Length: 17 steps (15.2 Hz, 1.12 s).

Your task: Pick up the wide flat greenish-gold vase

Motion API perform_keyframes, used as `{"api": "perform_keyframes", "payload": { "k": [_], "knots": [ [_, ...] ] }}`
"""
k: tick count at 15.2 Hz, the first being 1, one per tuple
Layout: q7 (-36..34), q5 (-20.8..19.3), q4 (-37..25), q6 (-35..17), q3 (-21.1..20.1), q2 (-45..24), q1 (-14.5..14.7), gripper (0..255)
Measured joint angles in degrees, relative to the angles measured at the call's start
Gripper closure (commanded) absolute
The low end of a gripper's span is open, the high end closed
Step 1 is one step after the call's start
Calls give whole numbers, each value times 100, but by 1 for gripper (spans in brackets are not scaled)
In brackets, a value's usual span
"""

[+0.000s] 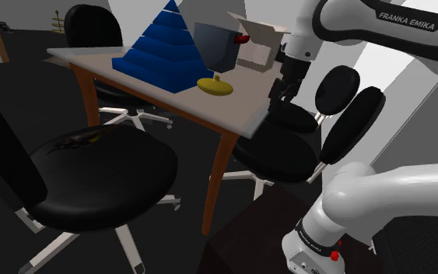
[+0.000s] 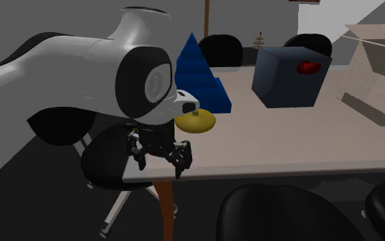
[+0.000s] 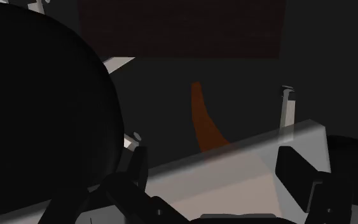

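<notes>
Gripper (image 2: pixel 161 159) hangs wide and empty at the table (image 1: pixel 240 117) edge, three o'clock of the vase (image 1: pixel 215 86) in the shoulder view, spread, I'd guess, to straddle that flat body by the pyramid (image 1: pixel 162 50).

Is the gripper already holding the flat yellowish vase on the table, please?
No, the open gripper hangs at the edge of the table, apart from the vase resting on it.
</notes>
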State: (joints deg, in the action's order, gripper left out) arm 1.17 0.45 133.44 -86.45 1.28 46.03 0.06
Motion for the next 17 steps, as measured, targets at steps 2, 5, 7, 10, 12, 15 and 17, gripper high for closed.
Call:
{"api": "perform_keyframes", "payload": {
  "k": [2, 5, 7, 10, 12, 15, 17],
  "knots": [
    [-11, 1, -88, -34, -2, -126, -2, 0],
    [-68, 5, -559, -119, -16, -718, -13, 0],
    [-107, 4, -1020, -145, -20, -1235, -24, 0],
    [-201, 17, -1612, -175, -52, -1898, -29, 0],
    [-256, 18, -2202, -130, -62, -2472, -34, 0],
    [-320, 11, -3012, -13, -62, -3206, -47, 0],
    [-366, 7, -3619, 121, -62, -3709, -54, 0]
  ]
}}
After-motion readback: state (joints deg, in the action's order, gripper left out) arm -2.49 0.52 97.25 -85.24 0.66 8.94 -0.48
